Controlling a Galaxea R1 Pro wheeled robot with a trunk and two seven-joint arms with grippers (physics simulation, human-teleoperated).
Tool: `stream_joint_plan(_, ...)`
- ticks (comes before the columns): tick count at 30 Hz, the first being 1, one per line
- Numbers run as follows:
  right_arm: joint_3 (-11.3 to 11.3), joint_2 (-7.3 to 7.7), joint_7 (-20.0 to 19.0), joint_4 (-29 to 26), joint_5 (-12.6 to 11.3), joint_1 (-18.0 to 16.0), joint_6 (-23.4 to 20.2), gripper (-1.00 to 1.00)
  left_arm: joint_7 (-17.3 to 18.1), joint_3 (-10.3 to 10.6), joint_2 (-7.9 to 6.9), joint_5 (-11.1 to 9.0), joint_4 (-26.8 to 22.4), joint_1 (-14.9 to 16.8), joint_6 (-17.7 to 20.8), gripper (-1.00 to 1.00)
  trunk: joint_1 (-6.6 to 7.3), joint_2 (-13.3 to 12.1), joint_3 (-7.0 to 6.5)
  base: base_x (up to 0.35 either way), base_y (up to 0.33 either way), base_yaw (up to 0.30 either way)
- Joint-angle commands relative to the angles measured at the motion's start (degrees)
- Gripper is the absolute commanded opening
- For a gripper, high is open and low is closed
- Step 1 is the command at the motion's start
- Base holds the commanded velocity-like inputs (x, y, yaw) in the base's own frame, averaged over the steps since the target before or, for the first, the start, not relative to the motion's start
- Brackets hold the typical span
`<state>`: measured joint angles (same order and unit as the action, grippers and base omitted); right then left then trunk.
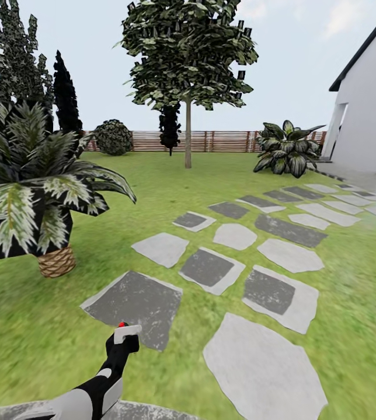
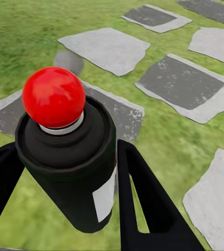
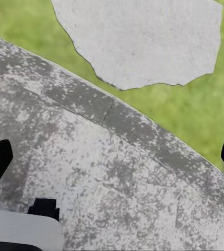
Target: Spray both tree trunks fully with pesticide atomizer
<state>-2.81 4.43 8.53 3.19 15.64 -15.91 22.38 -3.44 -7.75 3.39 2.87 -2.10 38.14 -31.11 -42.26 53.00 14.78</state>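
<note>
Lawn beneath; pesticide atomizer clamped between left gripper fingers.

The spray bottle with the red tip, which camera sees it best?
The left wrist view: the spray bottle sits big and close there, held between the left claw's two black fingers, with its red tip and white label plain. In the head view the bottle is small, low down. The right wrist view looks at grey stone and grass.

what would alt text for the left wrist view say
The left gripper holds the black pesticide atomizer, its red nozzle tip facing the camera, between two black fingers. Beyond lie grey stepping stones set in green lawn.
</note>
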Motion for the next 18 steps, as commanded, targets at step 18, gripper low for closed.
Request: stream_joint_plan(18, 0.0, 0.04, 0.0, 0.0, 0.0, 0.1, 0.0, 1.0, 0.0, 0.1, 0.01, 0.0, 0.0, 0.0, 0.0, -1.0, 0.0, 0.0, 0.09, 0.35, 0.0, 0.035)
